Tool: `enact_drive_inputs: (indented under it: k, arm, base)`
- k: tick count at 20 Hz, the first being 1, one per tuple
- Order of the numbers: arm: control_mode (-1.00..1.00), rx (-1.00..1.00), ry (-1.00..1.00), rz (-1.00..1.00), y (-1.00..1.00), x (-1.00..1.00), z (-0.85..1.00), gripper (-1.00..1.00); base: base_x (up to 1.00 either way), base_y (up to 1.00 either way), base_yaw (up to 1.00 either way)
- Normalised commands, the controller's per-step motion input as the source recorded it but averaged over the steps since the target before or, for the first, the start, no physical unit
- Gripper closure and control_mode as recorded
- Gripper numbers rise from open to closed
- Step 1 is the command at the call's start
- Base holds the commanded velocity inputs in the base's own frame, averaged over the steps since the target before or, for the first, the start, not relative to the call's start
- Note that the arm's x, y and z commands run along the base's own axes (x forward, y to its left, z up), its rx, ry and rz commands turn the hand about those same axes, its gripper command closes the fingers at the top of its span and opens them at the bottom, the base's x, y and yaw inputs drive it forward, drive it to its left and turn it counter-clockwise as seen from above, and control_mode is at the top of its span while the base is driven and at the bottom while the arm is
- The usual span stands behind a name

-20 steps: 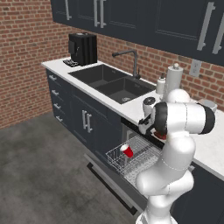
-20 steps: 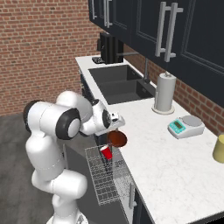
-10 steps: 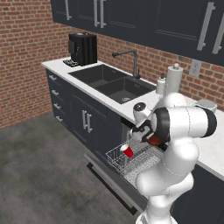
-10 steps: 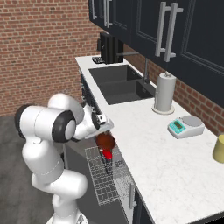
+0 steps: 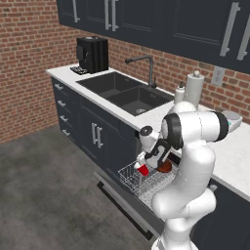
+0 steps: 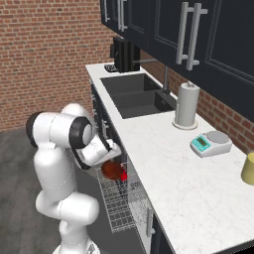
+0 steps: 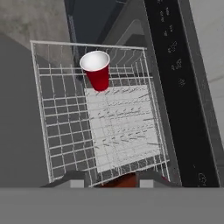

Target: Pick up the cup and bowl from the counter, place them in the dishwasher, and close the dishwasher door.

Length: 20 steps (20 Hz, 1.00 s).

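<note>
White wire rack, left base view: the rack (image 5: 141, 179) of the dishwasher stood pulled out under the bench (image 5: 146, 114), over the lowered dishwasher door (image 5: 122, 205).
Cup, left base view: the red cup (image 5: 143, 169) leaned in the rack, at its end near the sink (image 5: 122, 90).
Bowl, left base view: the dark reddish-brown bowl (image 5: 164, 166) hung over the rack, beside the cup, at the end of the white arm.
Hand, left base view: the hand (image 5: 159, 163) was at the bowl, but the wrist hid its fingers.

Bowl, right base view: the bowl (image 6: 113, 170) was above the rack (image 6: 121, 203), just under the white hand (image 6: 110, 162), and not yet resting on the wires, as far as I could judge.
Cup, right base view: a small red part of the cup (image 6: 123, 176) showed just beside the bowl.
Bench, right base view: a paper towel roll (image 6: 187, 105), a small scale (image 6: 210, 143) and a yellow tumbler (image 6: 248, 167) were on the bench (image 6: 168, 168).

Cup, hand view: the cup (image 7: 97, 69) leaned near the middle of the rack's far end, white inside showing.
Bowl, hand view: a reddish-brown edge of the bowl (image 7: 119, 181) showed between the two dark fingertips (image 7: 151, 179).
Hand state: partly closed, and it seemed to hold the bowl by its rim.

Done: the cup was in the dishwasher.
In hand: lowering the bowl into the free part of the rack.
Left: to release the bowl, probably push the rack in, and close the door.
</note>
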Motion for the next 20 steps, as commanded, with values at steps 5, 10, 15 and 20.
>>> enact_drive_inputs:
  k: [5, 10, 15, 20]
  arm:
    - [-1.0, 0.0, -0.03, 0.07, 0.04, 0.0, -1.0, 1.0]
    - [-1.0, -0.01, -0.05, 0.11, 0.02, 0.0, -1.0, 1.0]
    - [-1.0, -0.01, -0.08, 0.13, 0.0, 0.19, -1.0, 1.0]
    - [-1.0, -0.02, -0.09, 0.14, 0.0, 0.38, -0.99, 1.0]
  base:
    - [0.0, 0.0, 0.0]
    - [0.0, 0.0, 0.0]
    - [0.0, 0.0, 0.0]
    - [0.0, 0.0, 0.0]
